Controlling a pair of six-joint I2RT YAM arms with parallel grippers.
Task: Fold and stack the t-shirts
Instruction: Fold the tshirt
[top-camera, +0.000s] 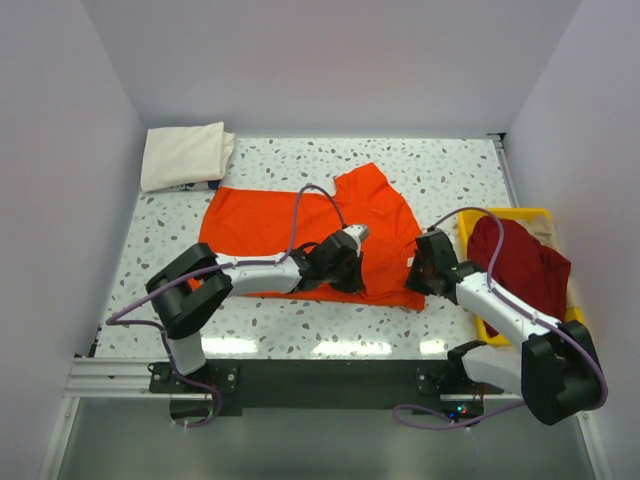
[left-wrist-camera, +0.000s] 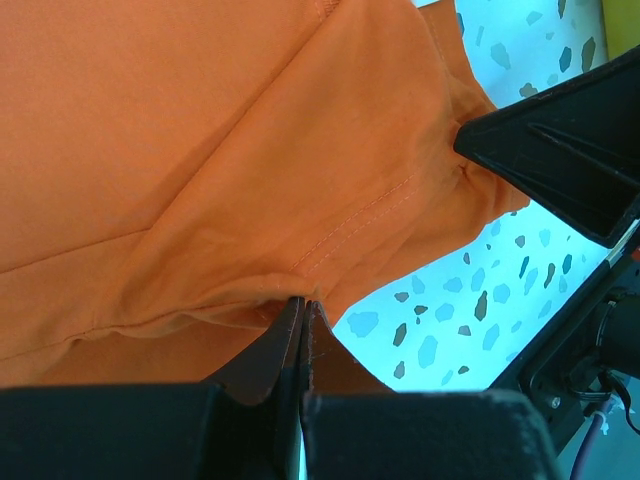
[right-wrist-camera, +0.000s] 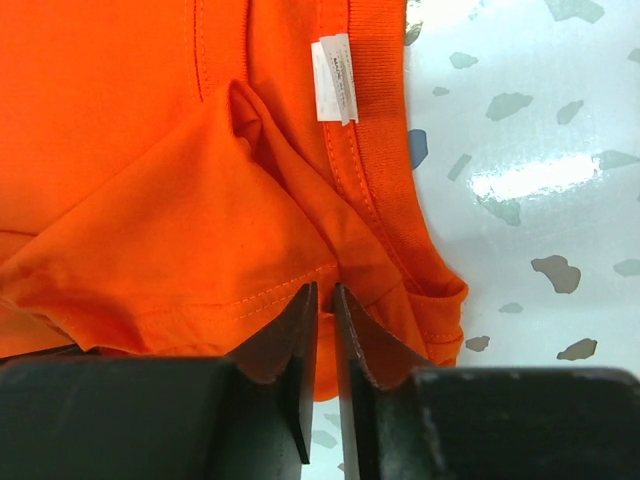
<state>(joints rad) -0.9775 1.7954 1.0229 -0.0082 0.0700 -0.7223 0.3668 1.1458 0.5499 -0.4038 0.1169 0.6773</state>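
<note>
The left end effector (left-wrist-camera: 303, 305), closed tight at 6 o'clock, and right end effector (right-wrist-camera: 322, 290), clamped at 4 o'clock, pinch the edge of the orange t-shirt (top-camera: 265, 215), likely to lift a fold

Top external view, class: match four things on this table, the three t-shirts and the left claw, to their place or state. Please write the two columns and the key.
Column one
1. orange t-shirt
2. cream t-shirt
3. dark red t-shirt
4. left claw

Column two
A. lying in the yellow tray at the right
B. folded at the far left corner of the table
C. shut on the orange t-shirt's near edge
D. spread out mid-table

Pairs: 1-D, 2-B, 3-A, 4-C
</note>
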